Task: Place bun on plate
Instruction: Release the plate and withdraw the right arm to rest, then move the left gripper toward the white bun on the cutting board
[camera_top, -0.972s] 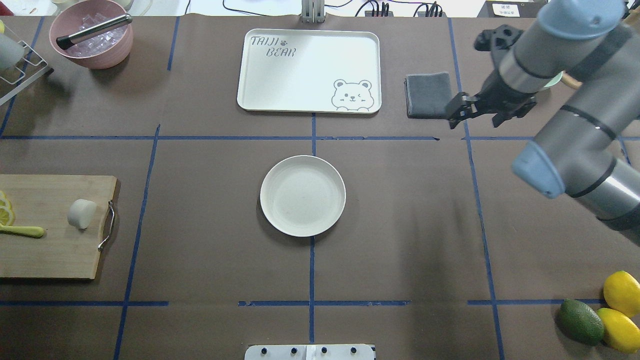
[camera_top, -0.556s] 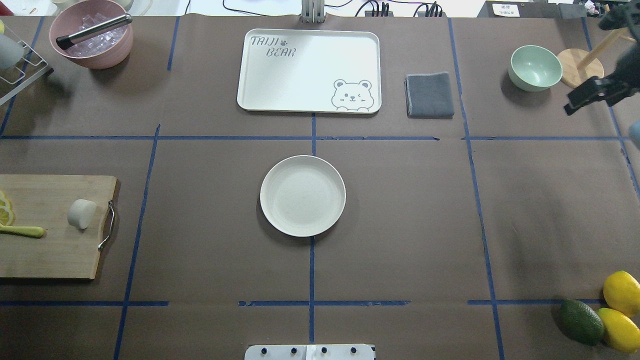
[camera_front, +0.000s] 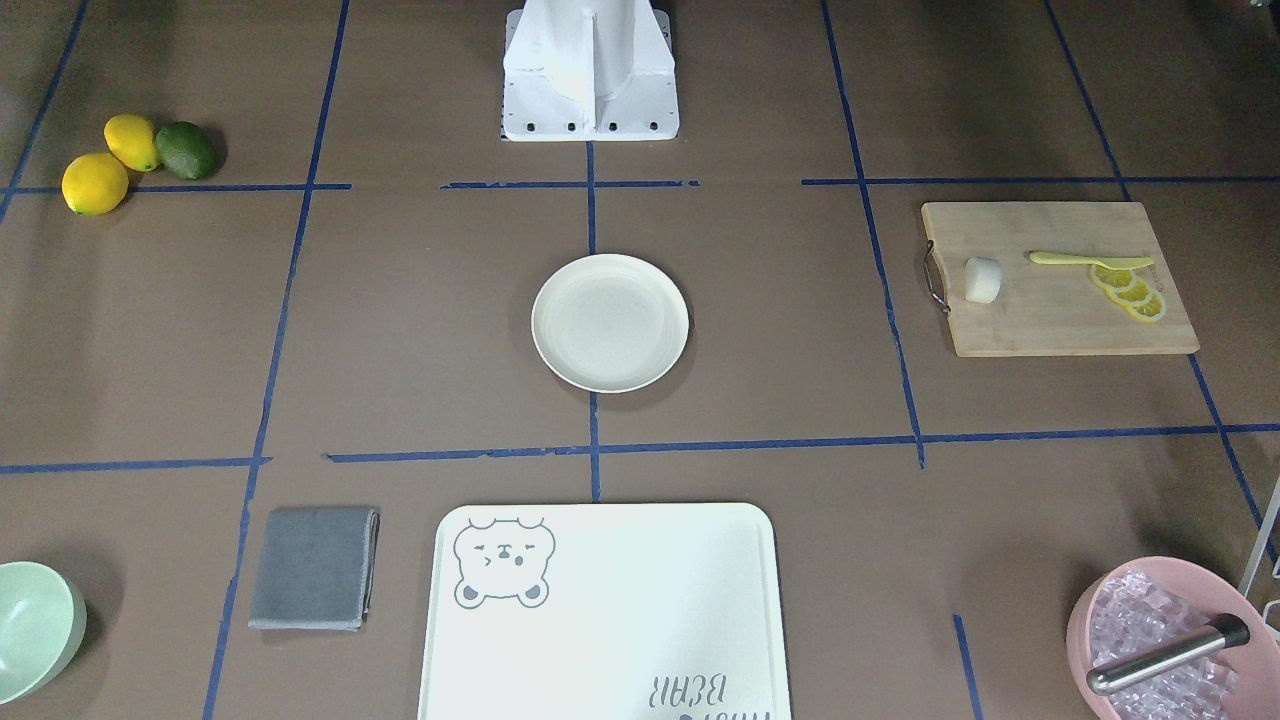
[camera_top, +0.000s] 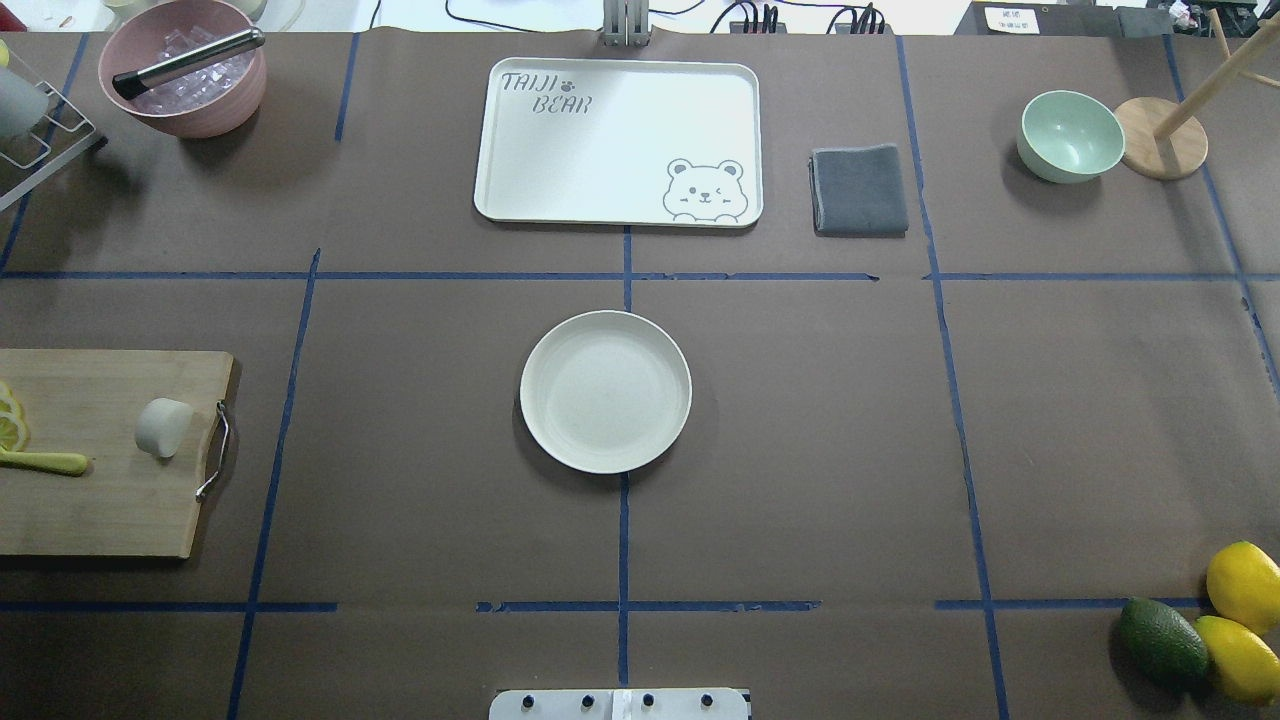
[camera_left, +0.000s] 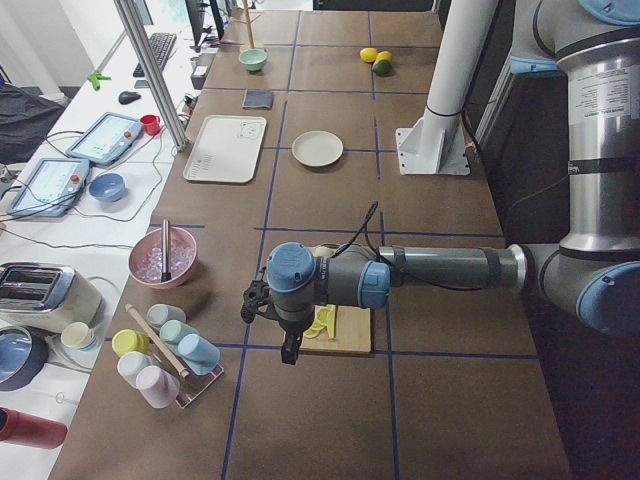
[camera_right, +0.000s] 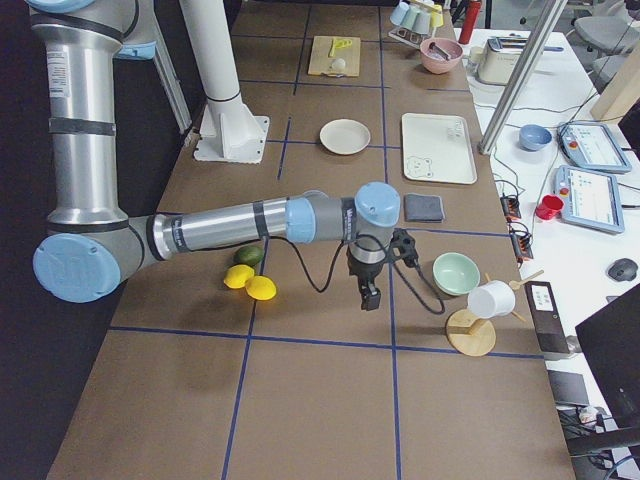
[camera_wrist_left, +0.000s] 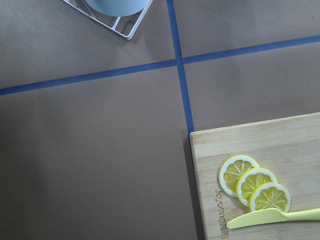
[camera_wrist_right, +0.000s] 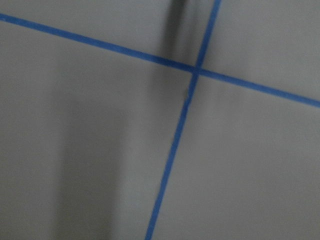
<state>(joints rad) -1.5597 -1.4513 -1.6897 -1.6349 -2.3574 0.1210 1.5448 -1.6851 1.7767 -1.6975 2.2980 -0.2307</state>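
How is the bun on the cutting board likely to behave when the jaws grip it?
The bun looks matte and soft, so it would probably dent under a firm squeeze. It is small, so likely light. It lies on its rounded side on the cutting board, so a nudge might roll it.

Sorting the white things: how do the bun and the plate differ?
The bun is a small rounded lump; the plate is far wider and shallow. The bun lies on the board; the plate sits empty in the middle of the table. Both are matte white.
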